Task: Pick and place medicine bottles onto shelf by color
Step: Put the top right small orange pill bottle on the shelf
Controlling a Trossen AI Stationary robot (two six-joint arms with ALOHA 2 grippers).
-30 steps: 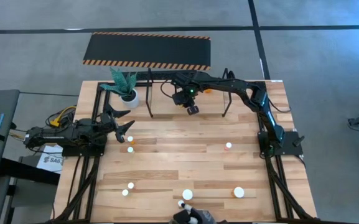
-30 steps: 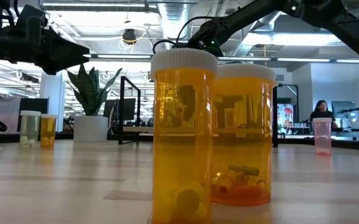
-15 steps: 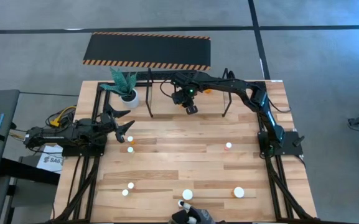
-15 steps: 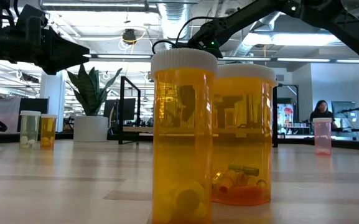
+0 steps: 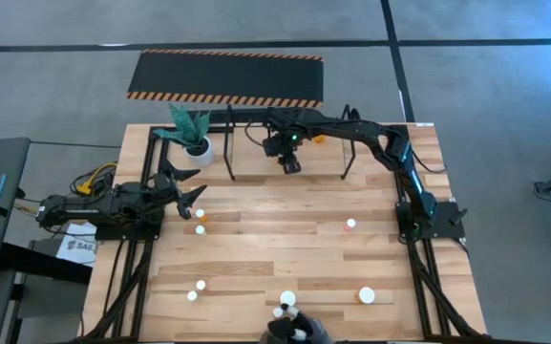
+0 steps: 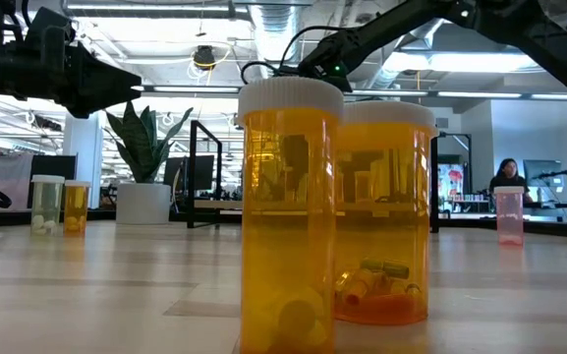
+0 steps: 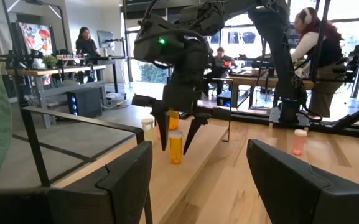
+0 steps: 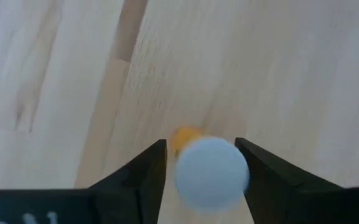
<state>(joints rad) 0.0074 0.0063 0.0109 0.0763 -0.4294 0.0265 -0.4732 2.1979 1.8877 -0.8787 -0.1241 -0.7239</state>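
Observation:
My right gripper [image 7: 177, 132] hangs open over the black-framed shelf at the table's far side, pointing steeply down. Its fingers stand on either side of a small orange medicine bottle [image 7: 175, 147] with a white cap [image 8: 211, 172]; the bottle stands upright on its base on the wood. Two more bottles [image 7: 147, 128] stand just behind it. Other bottles stand loose on the table [image 5: 200, 229] [image 5: 350, 225] [image 5: 366, 295]. My left gripper [image 5: 195, 197] waits open at the table's left, pointing level.
A white plant pot [image 5: 199, 148] stands left of the shelf, and a black hazard-striped mat [image 5: 225, 78] lies beyond the table. Two large orange bottles [image 6: 291, 216] [image 6: 383, 211] stand at the near edge. People sit and stand in the room behind the table.
My right gripper has turned a little at the wrist over the bottle and shifted slightly toward the far edge. My left arm and the loose bottles have kept still.

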